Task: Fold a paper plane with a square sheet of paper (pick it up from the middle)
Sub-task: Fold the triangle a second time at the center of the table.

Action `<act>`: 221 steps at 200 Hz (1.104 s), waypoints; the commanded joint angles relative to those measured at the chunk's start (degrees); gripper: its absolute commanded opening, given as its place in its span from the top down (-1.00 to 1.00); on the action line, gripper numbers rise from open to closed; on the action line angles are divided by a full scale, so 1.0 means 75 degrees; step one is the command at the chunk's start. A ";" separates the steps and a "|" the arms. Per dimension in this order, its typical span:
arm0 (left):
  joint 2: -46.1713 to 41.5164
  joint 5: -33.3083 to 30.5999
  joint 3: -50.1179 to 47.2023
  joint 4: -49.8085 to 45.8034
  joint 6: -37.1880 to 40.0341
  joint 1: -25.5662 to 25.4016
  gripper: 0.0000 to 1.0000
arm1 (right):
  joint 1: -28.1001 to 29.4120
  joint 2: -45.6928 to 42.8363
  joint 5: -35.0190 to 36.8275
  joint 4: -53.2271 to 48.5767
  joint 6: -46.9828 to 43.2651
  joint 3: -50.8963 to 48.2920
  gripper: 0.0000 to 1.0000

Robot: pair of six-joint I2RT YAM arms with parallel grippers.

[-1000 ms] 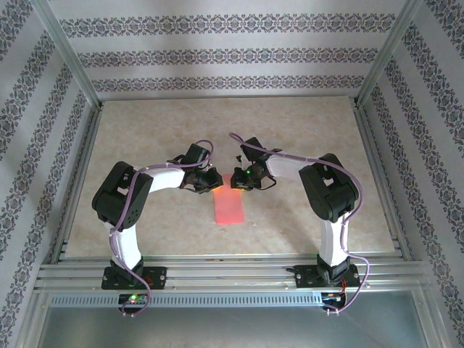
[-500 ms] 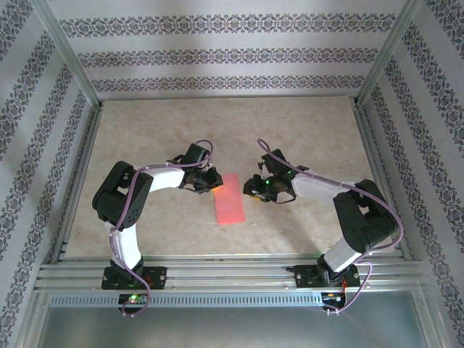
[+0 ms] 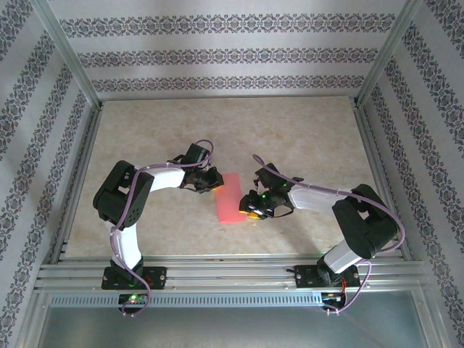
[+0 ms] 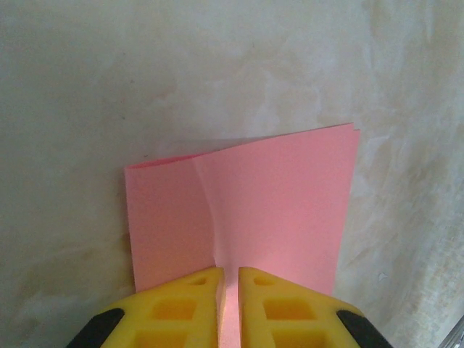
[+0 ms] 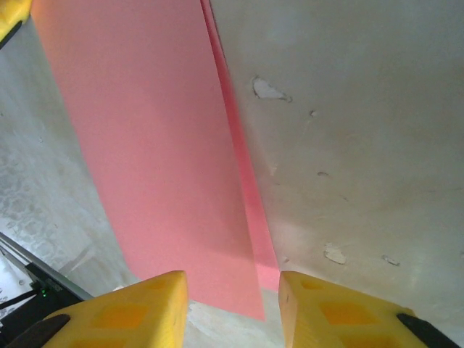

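The square sheet of paper (image 3: 230,197) lies folded in half as a salmon-pink strip in the middle of the table. My left gripper (image 3: 215,187) is at its left long edge, slightly open. In the left wrist view the paper (image 4: 268,196) shows a bent crease and runs into the thin gap of the left gripper (image 4: 229,279). My right gripper (image 3: 250,210) stands open at the strip's near right corner. In the right wrist view the paper's (image 5: 159,159) two layers end between the yellow fingertips of the right gripper (image 5: 232,290), touching neither.
The beige marbled table (image 3: 312,138) has bare room behind and to both sides of the paper. Aluminium rails (image 3: 232,274) run along the near edge and wallpapered walls close in the other sides. Small white chips (image 5: 268,88) mark the table surface.
My right arm swung out to the right, then came back lower toward the strip's near right corner, with its jaws opening wider. The left arm and the paper stayed still.
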 commanded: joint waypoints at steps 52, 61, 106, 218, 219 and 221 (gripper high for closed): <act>0.0310 -0.0234 -0.0232 -0.0200 -0.0031 0.0073 0.69 | 0.0091 0.0219 -0.0453 0.0396 0.0228 0.0014 0.27; 0.0305 -0.0235 -0.0234 -0.0212 -0.0031 0.0079 0.69 | 0.0096 0.0177 -0.0546 0.0524 0.0301 -0.0014 0.29; 0.0196 -0.0273 -0.0290 -0.0229 -0.0029 0.0073 0.69 | 0.0036 -0.0009 -0.0757 0.1042 0.0662 -0.0275 0.38; 0.0205 -0.0279 -0.0248 -0.0259 0.0011 0.0076 0.69 | -0.0309 0.0325 -0.0536 0.2523 0.0103 -0.0334 0.33; 0.0204 -0.0278 -0.0243 -0.0262 0.0012 0.0079 0.69 | -0.0310 0.0341 -0.0559 0.2533 0.0105 -0.0330 0.33; 0.0210 -0.0278 -0.0240 -0.0264 0.0004 0.0076 0.69 | -0.0311 0.0371 -0.0576 0.2556 0.0097 -0.0327 0.33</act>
